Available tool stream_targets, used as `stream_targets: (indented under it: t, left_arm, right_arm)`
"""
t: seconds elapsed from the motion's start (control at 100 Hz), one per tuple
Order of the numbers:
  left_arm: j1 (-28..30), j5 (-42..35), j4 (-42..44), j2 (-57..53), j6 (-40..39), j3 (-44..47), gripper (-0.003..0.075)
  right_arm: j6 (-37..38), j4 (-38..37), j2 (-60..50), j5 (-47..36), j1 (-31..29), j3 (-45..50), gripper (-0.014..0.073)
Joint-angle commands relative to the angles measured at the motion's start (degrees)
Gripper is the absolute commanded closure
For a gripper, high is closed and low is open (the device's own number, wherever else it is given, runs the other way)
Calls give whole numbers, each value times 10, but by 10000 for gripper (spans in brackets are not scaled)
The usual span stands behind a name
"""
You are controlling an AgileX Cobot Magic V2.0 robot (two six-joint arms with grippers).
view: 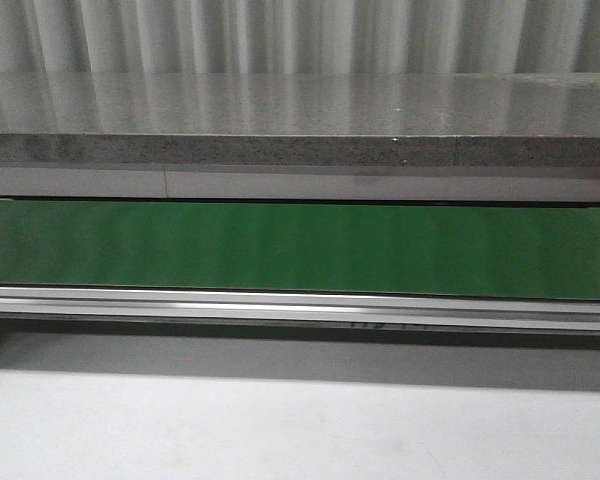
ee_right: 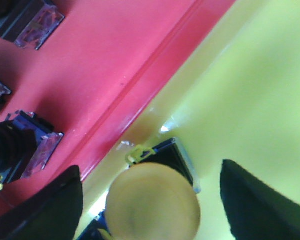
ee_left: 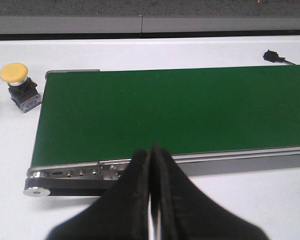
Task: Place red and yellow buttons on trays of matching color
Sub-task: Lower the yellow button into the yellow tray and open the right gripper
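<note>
While the front view shows only the green conveyor belt [view: 300, 248] w/ its metal rail [view: 300, 305] and the pale table [view: 280, 420] before it, no arm or button appears there.

Left wrist view: left pincer [ee_left: 152, 200] is clenched, black fingers [ee_left: 130, 200] pressed together w/ nothing btwn them. It hangs over the table just beside the belt's near edge, close to the belt's end roller [ee_left: 37, 190]. Past that end of the belt, a yellow button [ee_left: 14, 73] stands upright on the table on its dark block, apart from the belt and not on any tray. A small black connector [ee_left: 272, 55] lies on the table on the belt's far side.

Right wrist view: right pincer [ee_right: 152, 205] is released, its two dark fingers [ee_right: 255, 200] spread wide on either side of a second yellow button [ee_right: 154, 202]; neither finger visibly touches the cap. That button sits on the yellow tray [ee_right: 260, 90], near the tray's edge, its dark base [ee_right: 172, 155] showing behind the cap. Red tray [ee_right: 105, 65] lies right alongside the yellow one, edges touching or nearly so; can't tell which. On the red tray are several dark button bodies [ee_right: 20, 147], seen only in part, caps not visible, so colour can't be told.
</note>
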Motion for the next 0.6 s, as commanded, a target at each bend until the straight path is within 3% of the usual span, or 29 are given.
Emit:
stream_targets:
  t: [0.0, 0.1, 0.2, 0.27, 0.48, 0.59]
  left_arm:
    - [-5, -40, -4, 0, 1, -15, 741]
    - [-5, -40, -4, 0, 1, -15, 741]
    - [-5, -40, -4, 0, 1, -15, 741]
    - [-5, -40, -4, 0, 1, -15, 741]
    - [-5, -40, -4, 0, 1, -15, 741]
    - [-5, -40, -4, 0, 1, -15, 741]
  right_arm:
    - [2, 4, -48, -9, -3, -13, 13]
    - [-1, 4, -82, 0, -3, -13, 26]
    - [-12, 4, -122, 19, -1, -13, 104]
    - [-22, 4, -150, 36, 4, -13, 214]
    - [-28, 4, -231, 55, 55, 10, 652]
    - [-47, 3, -273, 61, 108, 30, 660]
